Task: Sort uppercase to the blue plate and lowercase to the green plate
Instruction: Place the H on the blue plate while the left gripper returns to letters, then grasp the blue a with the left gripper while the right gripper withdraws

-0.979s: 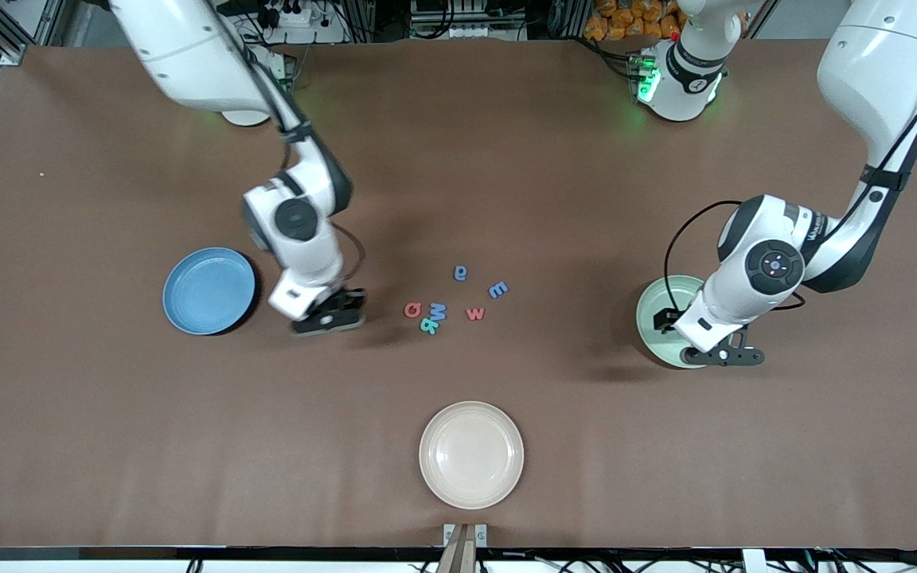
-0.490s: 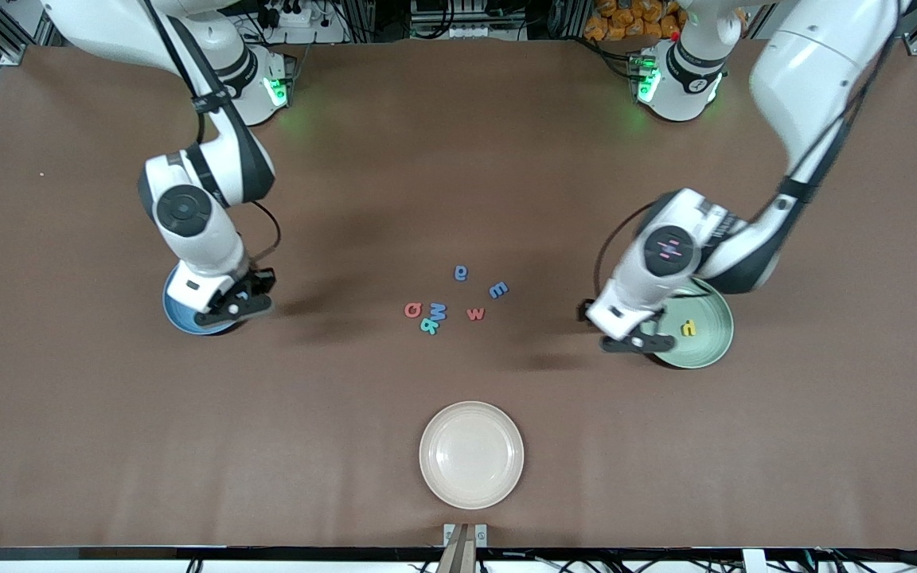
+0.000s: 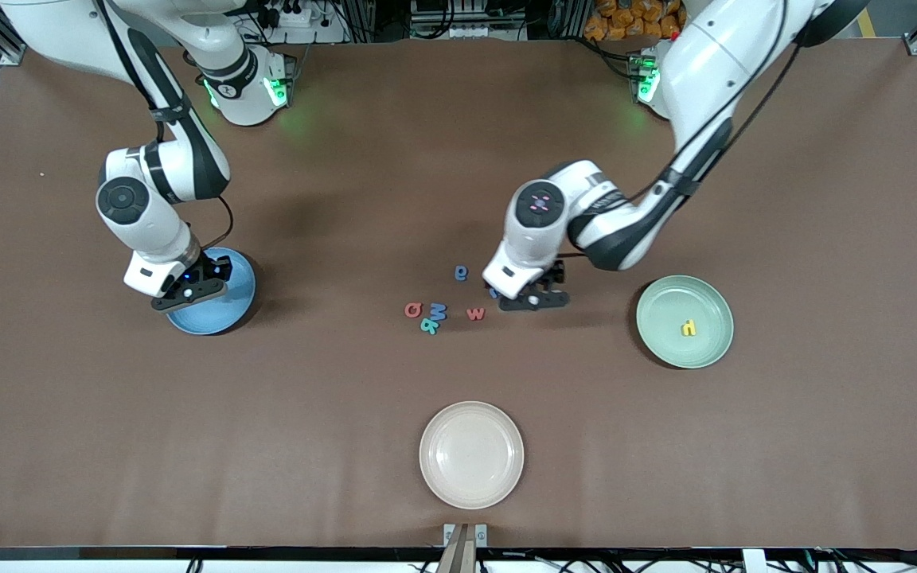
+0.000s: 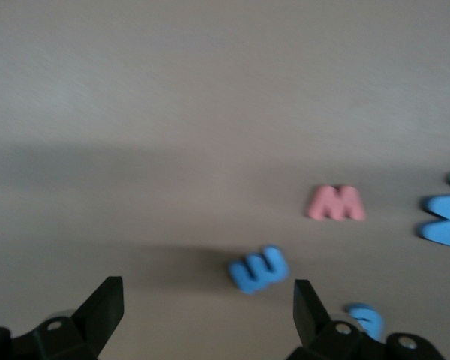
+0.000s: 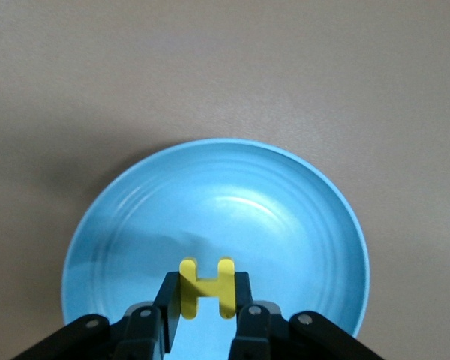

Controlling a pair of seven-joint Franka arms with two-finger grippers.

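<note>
My right gripper hangs over the blue plate, shut on the yellow H, which stands upright between the fingers above the plate's bowl. My left gripper is open, low over the blue E-like letter, which lies between the fingers and closer to one of them. Beside it on the table lie the red w, blue M, teal letter, red ring letter and rounded blue letter. The green plate holds the yellow hooked letter.
A cream plate sits near the table's front edge, nearer to the front camera than the letters. Brown table surface stretches between the plates.
The right arm carried the yellow H from beside the letters to over the blue plate. The left arm left the green plate, where the yellow hooked letter now lies, and came over the E-like letter.
</note>
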